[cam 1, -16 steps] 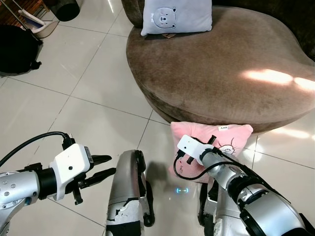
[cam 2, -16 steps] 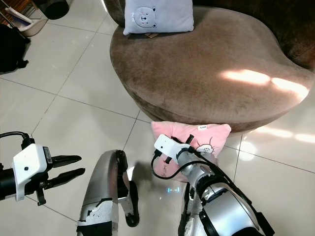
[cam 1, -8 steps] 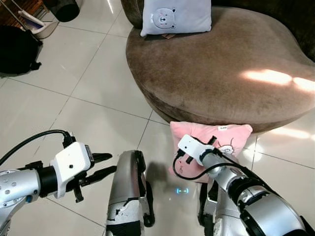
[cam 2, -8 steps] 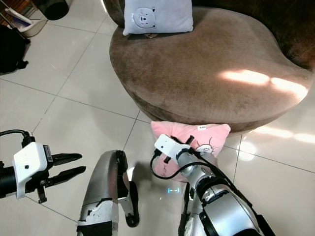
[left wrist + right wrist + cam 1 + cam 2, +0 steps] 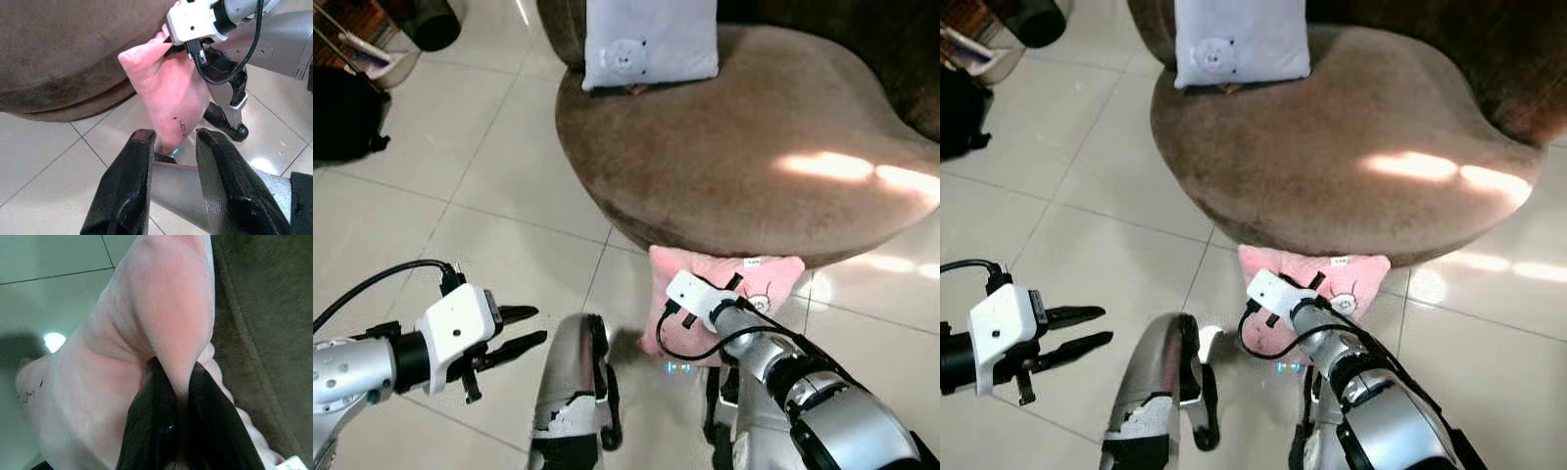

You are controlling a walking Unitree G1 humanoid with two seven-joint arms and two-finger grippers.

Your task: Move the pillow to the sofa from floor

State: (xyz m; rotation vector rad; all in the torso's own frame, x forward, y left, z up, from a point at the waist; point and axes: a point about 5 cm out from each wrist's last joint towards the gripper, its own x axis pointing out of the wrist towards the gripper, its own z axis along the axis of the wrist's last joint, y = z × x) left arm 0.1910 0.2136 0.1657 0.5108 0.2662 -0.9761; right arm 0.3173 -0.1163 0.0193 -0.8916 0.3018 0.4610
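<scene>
Pink and soft, the pillow (image 5: 720,299) sits low on the floor (image 5: 499,215), leaning against the near edge of the brown sofa (image 5: 744,147). The right gripper (image 5: 173,396) is pinching a fold of the pillow between its two black fingers (image 5: 151,421), squeezed tight on the cloth. The left gripper (image 5: 524,331) hangs over the tiles on the left, well apart from the pillow, with its fingers spread and nothing in them. A pale blue pillow (image 5: 649,41) with a bear face lies on the far side of the sofa. A black bag (image 5: 347,113) sits on the floor far to the left.
</scene>
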